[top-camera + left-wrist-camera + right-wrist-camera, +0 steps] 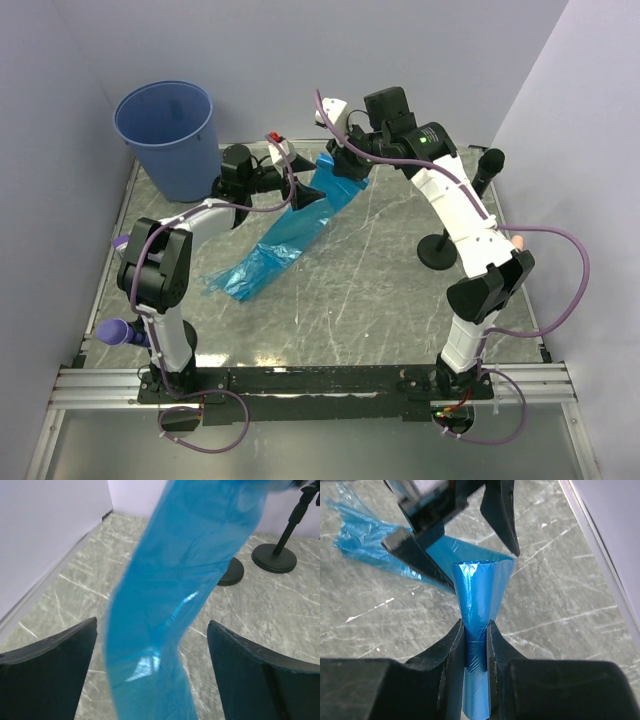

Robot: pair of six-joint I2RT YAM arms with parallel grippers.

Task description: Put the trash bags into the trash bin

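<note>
A long bright blue trash bag [285,240] hangs stretched from the back middle of the table down to its crumpled lower end at the left centre. My right gripper [475,626] is shut on the bag's upper end [479,587] and holds it above the table. My left gripper [300,190] is open, its two dark fingers [55,655] standing on either side of the hanging bag [170,610], not touching it. The trash bin [168,138], a round duller blue bucket, stands upright at the back left corner, just left of my left gripper.
Two black round-based stands [272,557] are on the right part of the table, one near my right arm [437,250]. Grey walls close the left, back and right sides. A raised edge runs along the table's left side [108,250].
</note>
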